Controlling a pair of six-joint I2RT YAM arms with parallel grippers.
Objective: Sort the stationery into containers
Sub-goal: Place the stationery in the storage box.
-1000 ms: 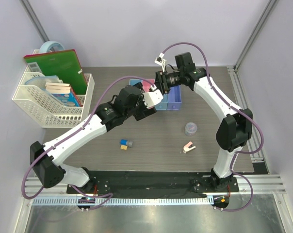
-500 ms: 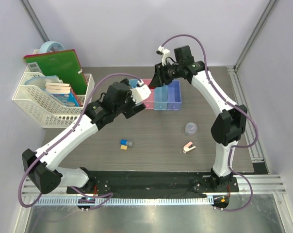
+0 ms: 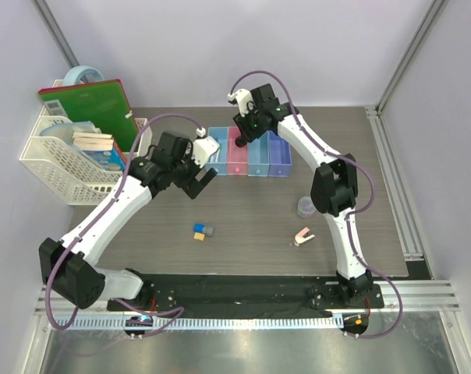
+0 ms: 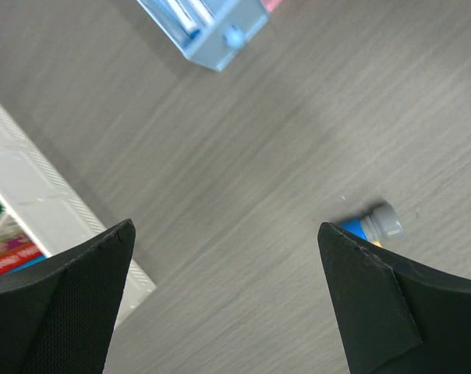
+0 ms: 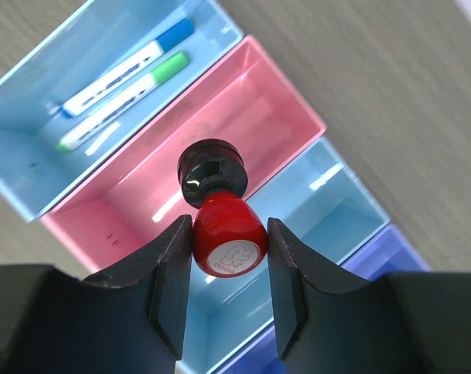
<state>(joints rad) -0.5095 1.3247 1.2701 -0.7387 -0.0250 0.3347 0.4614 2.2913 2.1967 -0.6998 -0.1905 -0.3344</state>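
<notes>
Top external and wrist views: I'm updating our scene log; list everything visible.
bins: four joined, light blue, pink, light blue, purple-blue, far centre of table
pens: two, white, blue-capped and green-capped, in leftmost bin
knob: one, red-and-black, in right hand over bins
small pieces: two, blue-and-grey round one, yellow block, table centre-front
tub: one, grey, right of centre
clip: one, pink-white, near tub
basket: one, white mesh, far left, holding green book and notebooks
tape roll: one, light blue, at basket's far end
left hand: black, open, empty, above table
right hand: black, shut on knob

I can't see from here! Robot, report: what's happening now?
Right end effector shut on red-and-black knob, above the bins. Left end effector open, empty. Nothing blocking.
</notes>
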